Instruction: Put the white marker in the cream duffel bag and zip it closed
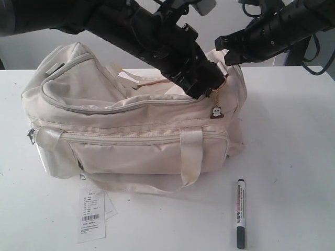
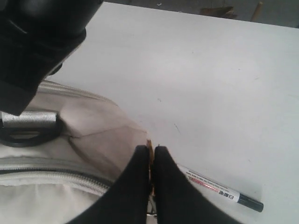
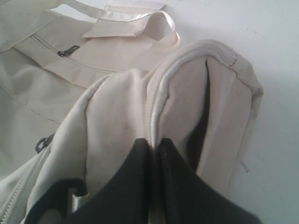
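Observation:
The cream duffel bag [image 1: 120, 120] lies on the white table, its top zipper [image 1: 120, 107] looking run shut along its length. On the table in front of the bag's right end lies the white marker [image 1: 240, 212], outside the bag; it also shows past the fingers as the marker [image 2: 219, 190]. My left gripper [image 1: 209, 88] is at the right end of the top zipper, shut on a small golden zipper pull [image 2: 149, 143]. A panda charm [image 1: 216, 111] hangs just below it. My right gripper [image 1: 224, 56] is shut on the bag's end fabric [image 3: 177, 93].
A white barcode tag [image 1: 91, 214] lies on the table in front of the bag's left part. A webbing handle [image 1: 191, 157] droops over the front pocket. The right arm's black body [image 2: 37, 42] sits close above the bag. Bare table [image 1: 293, 146] spreads right of the bag.

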You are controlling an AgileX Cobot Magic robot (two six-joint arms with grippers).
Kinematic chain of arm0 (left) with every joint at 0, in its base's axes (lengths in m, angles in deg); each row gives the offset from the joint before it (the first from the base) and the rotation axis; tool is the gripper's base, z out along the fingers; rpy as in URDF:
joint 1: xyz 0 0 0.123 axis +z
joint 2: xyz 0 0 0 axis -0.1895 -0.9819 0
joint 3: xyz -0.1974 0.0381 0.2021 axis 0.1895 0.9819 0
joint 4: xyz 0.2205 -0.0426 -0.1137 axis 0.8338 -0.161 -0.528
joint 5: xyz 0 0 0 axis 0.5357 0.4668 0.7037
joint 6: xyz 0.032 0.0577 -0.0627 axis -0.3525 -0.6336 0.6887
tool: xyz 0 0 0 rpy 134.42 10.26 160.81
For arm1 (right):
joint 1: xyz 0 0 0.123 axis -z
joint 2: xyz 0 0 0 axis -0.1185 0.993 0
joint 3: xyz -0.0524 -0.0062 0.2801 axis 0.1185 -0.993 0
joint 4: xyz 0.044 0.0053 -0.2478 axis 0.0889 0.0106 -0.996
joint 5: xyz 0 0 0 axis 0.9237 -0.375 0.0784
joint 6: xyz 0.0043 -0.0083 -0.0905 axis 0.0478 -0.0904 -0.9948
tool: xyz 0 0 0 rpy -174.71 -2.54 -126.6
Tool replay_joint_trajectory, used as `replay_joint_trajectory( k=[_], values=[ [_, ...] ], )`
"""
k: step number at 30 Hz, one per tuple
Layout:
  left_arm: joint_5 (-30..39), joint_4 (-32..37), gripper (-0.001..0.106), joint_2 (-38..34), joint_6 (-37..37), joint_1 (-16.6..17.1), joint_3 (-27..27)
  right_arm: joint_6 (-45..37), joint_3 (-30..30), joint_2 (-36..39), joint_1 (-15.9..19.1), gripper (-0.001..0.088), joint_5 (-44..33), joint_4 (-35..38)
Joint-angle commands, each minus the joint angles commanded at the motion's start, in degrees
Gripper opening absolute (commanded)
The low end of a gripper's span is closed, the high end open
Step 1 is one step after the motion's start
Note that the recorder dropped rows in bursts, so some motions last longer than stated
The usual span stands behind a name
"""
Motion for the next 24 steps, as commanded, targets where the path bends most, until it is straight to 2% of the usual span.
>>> replay_joint_trajectory(
  k=[13,19,24],
  values=[
    [-2.98,2.81,0.000,4.68,0.12,0.00,6.92,0.00,0.00,0.00,0.00,0.0000,-1.44,0.00],
    [-2.55,3.09,0.000,5.87,0.54,0.00,7.52,0.00,0.00,0.00,0.00,0.0000,-1.98,0.00],
    [-2.03,6.38,0.000,6.49,3.03,0.00,7.74,0.00,0.00,0.00,0.00,0.0000,-2.08,-0.26]
  ],
)
